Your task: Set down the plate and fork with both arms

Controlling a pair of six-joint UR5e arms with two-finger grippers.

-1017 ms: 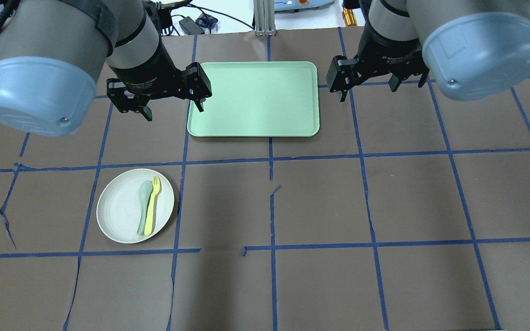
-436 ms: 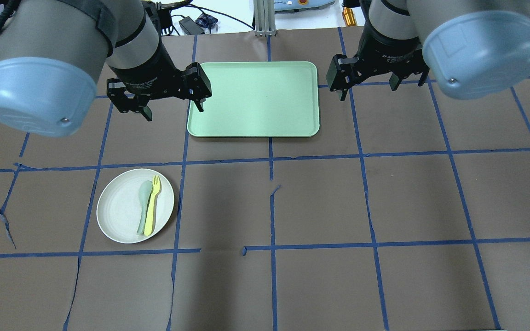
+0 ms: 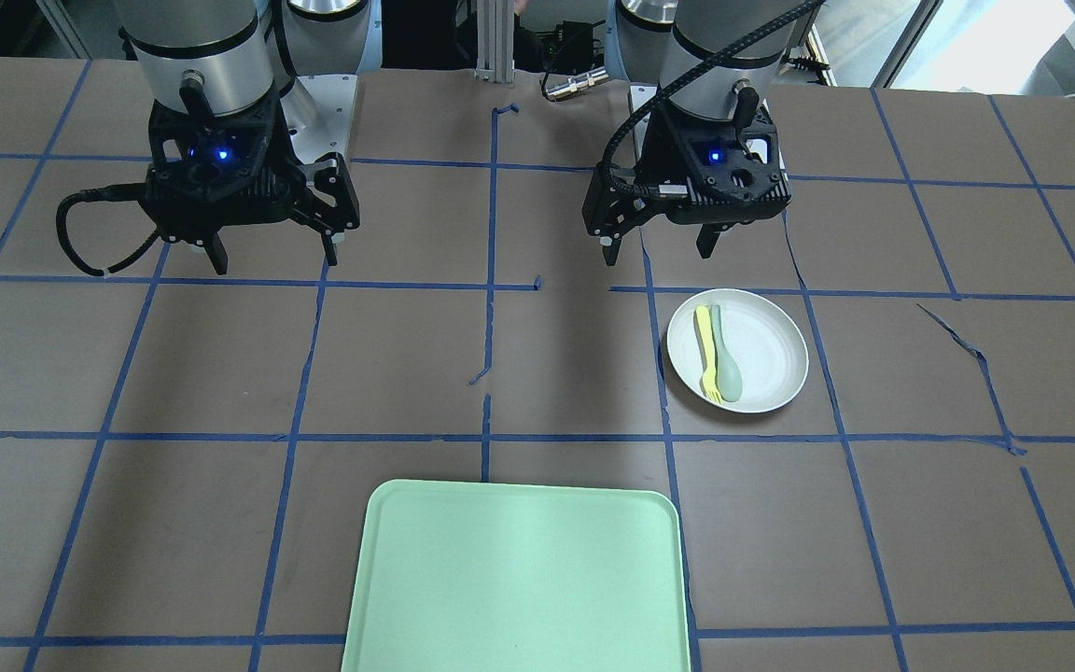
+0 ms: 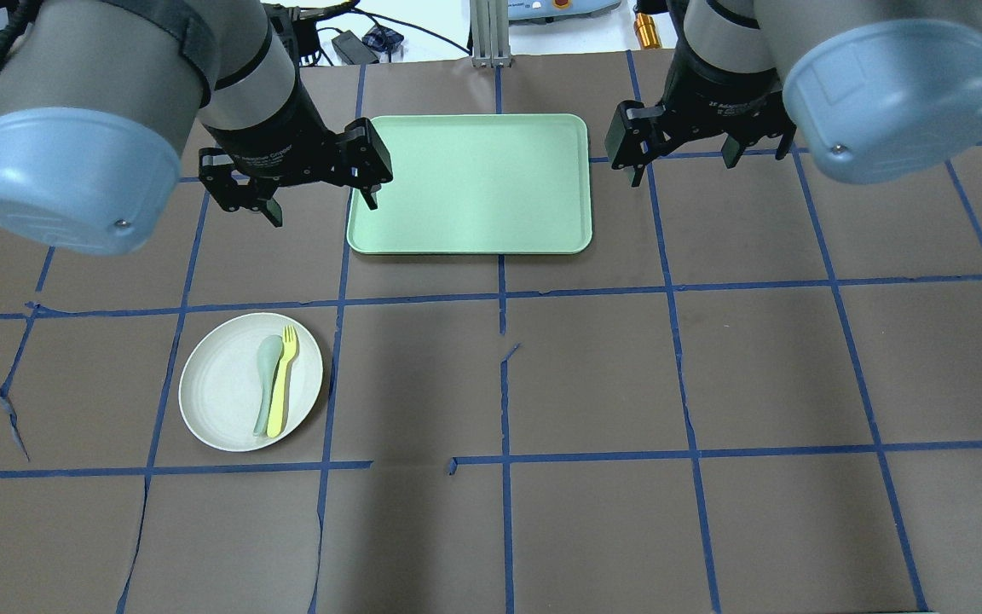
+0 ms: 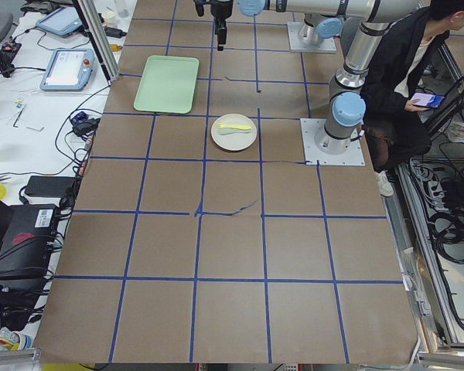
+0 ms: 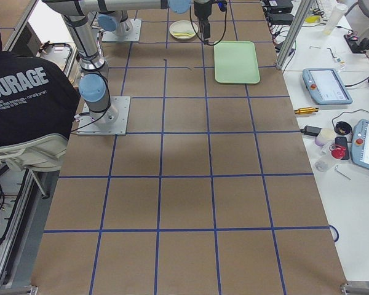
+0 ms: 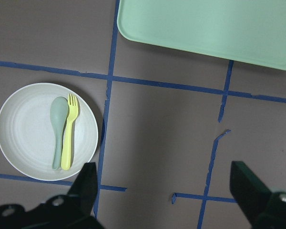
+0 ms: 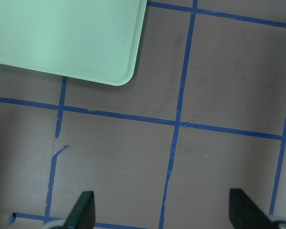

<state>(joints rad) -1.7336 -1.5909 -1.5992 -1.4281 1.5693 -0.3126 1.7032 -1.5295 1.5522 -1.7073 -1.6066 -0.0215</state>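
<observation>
The off-white plate [image 4: 218, 388] sits on the table's near left, also in the front view [image 3: 766, 345] and the left wrist view [image 7: 24, 129]. The yellow fork [image 4: 283, 384] lies on it beside a grey-green spoon [image 4: 267, 384]; both also show in the front view, fork [image 3: 706, 355], spoon [image 3: 729, 369]. My left gripper [image 4: 322, 209] hangs open and empty above the table at the tray's left edge, beyond the plate. My right gripper [image 4: 684, 169] hangs open and empty right of the tray. In the front view the left gripper [image 3: 659, 256] is behind the plate and the right gripper [image 3: 275, 263] is far left.
A mint-green rectangular tray [image 4: 470, 183] lies at the far middle of the table between the two grippers, with nothing on it. Brown paper with blue tape lines covers the table. Cables and devices lie past the far edge. A seated person [image 5: 406, 69] is by the robot's base.
Both arms have shifted only very slightly. The plate, fork, spoon and tray have not moved, and both grippers stay open.
</observation>
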